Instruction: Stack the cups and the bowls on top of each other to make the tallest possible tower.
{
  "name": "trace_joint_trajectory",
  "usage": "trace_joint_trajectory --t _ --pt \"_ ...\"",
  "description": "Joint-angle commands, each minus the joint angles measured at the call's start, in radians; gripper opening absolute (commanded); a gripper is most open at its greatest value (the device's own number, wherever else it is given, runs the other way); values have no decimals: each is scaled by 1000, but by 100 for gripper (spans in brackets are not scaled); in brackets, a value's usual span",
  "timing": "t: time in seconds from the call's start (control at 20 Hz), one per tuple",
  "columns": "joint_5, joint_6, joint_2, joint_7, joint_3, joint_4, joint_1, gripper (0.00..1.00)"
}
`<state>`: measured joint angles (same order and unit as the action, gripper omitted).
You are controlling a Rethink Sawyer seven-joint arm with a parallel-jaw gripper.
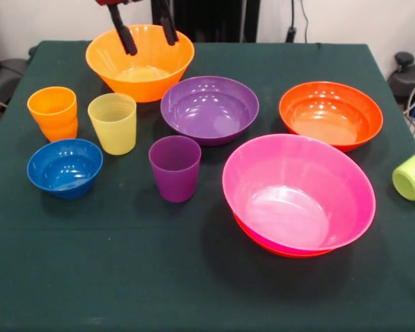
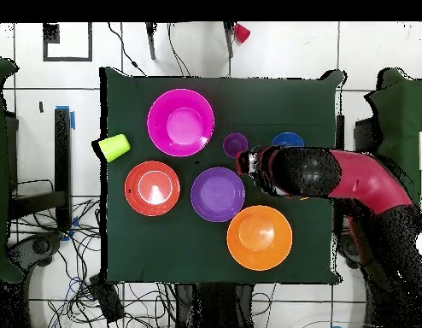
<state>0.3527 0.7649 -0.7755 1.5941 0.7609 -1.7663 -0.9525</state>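
The table (image 1: 194,290), covered in dark green cloth, carries all items but a red cup, which lies on the floor. Largest is the pink bowl (image 1: 299,191), near the front right in the front view, seated inside a red-orange bowl (image 1: 263,242) of which only a rim sliver shows beneath it; the overhead view shows only pink there. The yellow-orange bowl (image 1: 140,61) stands at the far side, with the gripper (image 1: 144,31) hanging high above the table in front of it, its two dark fingers (image 1: 123,33) set apart and holding nothing. The overhead view shows the red and black arm (image 2: 334,175) reaching across the table from the right and covering several cups; the front view shows only the fingers. The purple bowl (image 1: 209,108) sits mid-table, the second red-orange bowl (image 1: 330,114) to its right, apart from it. The blue bowl (image 1: 64,167) stands at the left, only partly seen overhead. The orange cup (image 1: 52,113), which looks like two nested, stands upright behind it; the yellow cup (image 1: 113,122) stands just beside the orange one; both are hidden under the arm overhead. The purple cup (image 1: 175,167) stands upright in front of the purple bowl. The lime green cup (image 1: 412,173) lies on its side at the right edge. No writing or brand can be read on any item.
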Motion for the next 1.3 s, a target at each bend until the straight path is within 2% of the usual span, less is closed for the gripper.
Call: trace_joint_trajectory --t 0.05,0.25,0.45,0.75,1.3 --pt "107 -69 32 -8 -30 19 121 100" --pt "127 -67 -12 22 -41 -3 168 100" --pt "130 -77 -25 69 -65 -48 221 100" --pt "77 -96 -52 88 -55 -116 243 100" --pt "65 -112 38 113 -83 -25 343 100"
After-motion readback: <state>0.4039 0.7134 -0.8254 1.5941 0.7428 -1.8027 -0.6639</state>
